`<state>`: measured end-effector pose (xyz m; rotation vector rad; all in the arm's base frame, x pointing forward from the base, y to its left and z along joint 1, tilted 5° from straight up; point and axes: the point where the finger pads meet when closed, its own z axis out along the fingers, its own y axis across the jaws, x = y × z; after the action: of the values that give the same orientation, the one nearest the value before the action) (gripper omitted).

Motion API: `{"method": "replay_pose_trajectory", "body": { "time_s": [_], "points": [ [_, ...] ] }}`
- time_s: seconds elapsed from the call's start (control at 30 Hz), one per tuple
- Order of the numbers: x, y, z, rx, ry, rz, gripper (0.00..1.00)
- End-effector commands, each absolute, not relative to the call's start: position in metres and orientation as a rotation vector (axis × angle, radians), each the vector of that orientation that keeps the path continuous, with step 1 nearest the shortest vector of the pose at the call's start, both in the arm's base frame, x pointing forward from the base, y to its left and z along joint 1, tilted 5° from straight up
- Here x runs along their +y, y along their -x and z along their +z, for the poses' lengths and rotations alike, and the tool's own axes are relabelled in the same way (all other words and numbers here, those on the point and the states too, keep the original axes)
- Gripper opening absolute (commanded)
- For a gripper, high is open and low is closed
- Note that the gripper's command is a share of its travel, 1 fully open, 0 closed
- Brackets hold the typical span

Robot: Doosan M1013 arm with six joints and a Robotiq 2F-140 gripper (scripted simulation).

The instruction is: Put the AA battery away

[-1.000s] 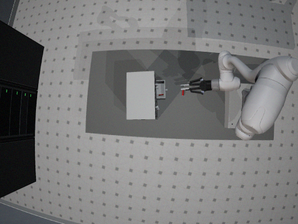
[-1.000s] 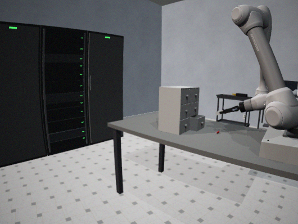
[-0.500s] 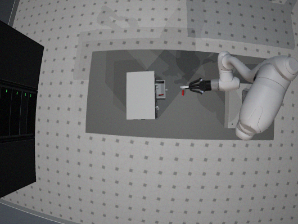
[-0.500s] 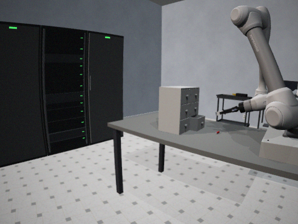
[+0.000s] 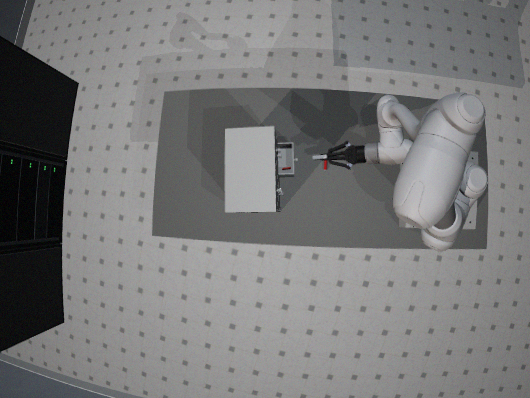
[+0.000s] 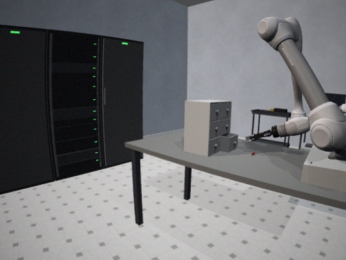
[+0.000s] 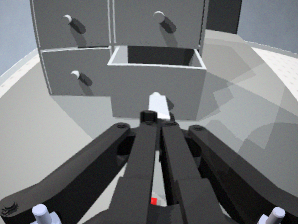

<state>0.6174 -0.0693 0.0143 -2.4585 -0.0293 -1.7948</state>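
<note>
Pincer (image 5: 317, 157) is fully shut, pads pressed together, nothing between them. It hangs above the desk (image 5: 200, 215), pointing toward the chest (image 5: 250, 169) at 9 o'clock in the top view. The AA battery (image 6: 252, 153), red, lies on the desk under the pincer, apart from it, showing in the top view at about 5 o'clock of the fingertips. The open drawer (image 7: 156, 63) is the bottom row's right one in the wrist view. A red piece lies in it (image 5: 286, 169), probably the matching battery, though it is too small to be sure. The step in hand is the pick, and it is not done. To do it well: open wide, centre the fingers across the battery's short axis, descend until the pads straddle it just off the desk, then close slowly so it doesn't roll away.
</note>
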Motion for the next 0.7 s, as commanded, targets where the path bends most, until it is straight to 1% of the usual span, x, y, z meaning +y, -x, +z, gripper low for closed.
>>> {"method": "replay_pose_trajectory", "body": {
  "time_s": [0.0,0.27,0.67],
  "points": [
    [-0.068,-0.627,0.003,-0.029,2.458,-1.796,0.00],
    [-0.065,-0.646,-0.024,-0.029,2.458,-1.796,0.00],
    [-0.064,-0.649,-0.028,-0.029,2.458,-1.796,0.00]
  ]
}}
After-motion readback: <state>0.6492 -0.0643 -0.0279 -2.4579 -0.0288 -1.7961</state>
